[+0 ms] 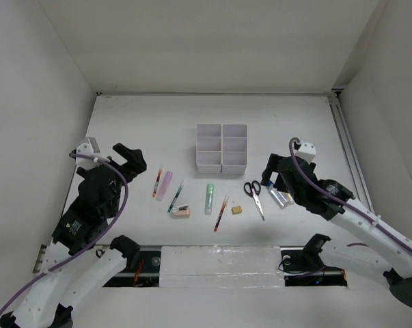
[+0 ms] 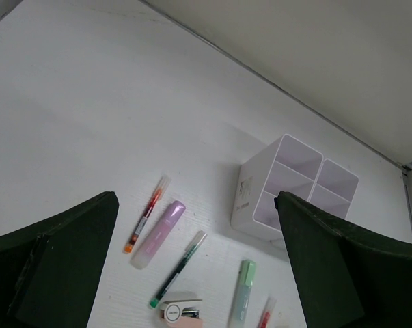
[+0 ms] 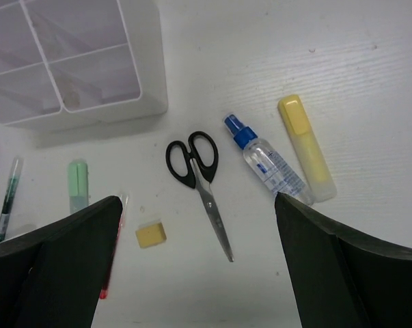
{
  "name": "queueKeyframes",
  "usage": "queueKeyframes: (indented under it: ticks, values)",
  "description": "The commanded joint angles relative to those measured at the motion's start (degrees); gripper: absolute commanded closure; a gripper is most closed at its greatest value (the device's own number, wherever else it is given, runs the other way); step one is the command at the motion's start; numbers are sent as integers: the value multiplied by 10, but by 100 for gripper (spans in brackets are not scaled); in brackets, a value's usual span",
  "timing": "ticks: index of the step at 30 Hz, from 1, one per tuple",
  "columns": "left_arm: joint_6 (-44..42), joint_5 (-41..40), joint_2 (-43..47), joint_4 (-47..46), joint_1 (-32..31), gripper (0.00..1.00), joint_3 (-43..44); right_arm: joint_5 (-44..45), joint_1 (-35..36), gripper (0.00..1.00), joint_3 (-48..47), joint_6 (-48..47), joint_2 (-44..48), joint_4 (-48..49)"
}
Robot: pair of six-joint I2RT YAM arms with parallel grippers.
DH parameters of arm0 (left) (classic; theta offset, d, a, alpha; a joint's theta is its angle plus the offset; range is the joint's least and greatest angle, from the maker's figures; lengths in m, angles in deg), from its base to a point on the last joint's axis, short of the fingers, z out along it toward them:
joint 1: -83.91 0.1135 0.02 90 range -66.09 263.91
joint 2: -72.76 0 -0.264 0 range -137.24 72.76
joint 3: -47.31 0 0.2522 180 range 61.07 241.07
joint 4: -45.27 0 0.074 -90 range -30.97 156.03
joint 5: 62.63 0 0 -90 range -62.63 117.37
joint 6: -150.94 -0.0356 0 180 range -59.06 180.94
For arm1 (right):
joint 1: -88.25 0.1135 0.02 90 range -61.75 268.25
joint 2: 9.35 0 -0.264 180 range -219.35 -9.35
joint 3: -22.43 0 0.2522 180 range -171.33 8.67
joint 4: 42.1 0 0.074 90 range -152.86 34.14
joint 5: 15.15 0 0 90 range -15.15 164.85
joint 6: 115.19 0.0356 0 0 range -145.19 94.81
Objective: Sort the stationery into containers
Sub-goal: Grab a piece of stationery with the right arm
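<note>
We see the white table (image 1: 137, 123) with both arms reaching over it. The left claw (image 1: 133, 160) has its fingers spread wide apart, and so does the right claw (image 1: 271, 175). The white six-cell organiser (image 1: 222, 147) stands between the two claws, ahead and to the right of the left one and ahead and to the left of the right one. The black-handled scissors (image 3: 199, 178) lie on the table just ahead of the right claw, framed between its fingers in its wrist view. The blue-capped tube (image 3: 267, 160) and the yellow tube (image 3: 305, 147) lie side by side to the right of the scissors. Ahead of the left claw the pink marker (image 2: 158, 234) lies with a red pen (image 2: 145, 213) just beside it on the left and a dark pen (image 2: 178, 268) on the right. The green marker (image 1: 209, 198) and a second red pen (image 1: 221, 213) lie between the claws. The pink stapler (image 2: 180, 311) sits by the near end of the dark pen. The tan eraser cube (image 3: 151, 234) rests just left of the scissor blades, near the right claw's left finger.
</note>
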Motion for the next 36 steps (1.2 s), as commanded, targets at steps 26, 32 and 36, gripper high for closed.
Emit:
queueKeyframes:
  ticks: [26,32,36]
  values:
    - [-41,67,40,-50,1,0,-10,-158,-175,2,127,70,-187,182]
    - [-41,62,40,-55,1,0,-10,-163,-169,7,127,70,-212,187]
    - [-35,50,45,-55,1,0,-10,-175,-169,10,113,70,-233,170]
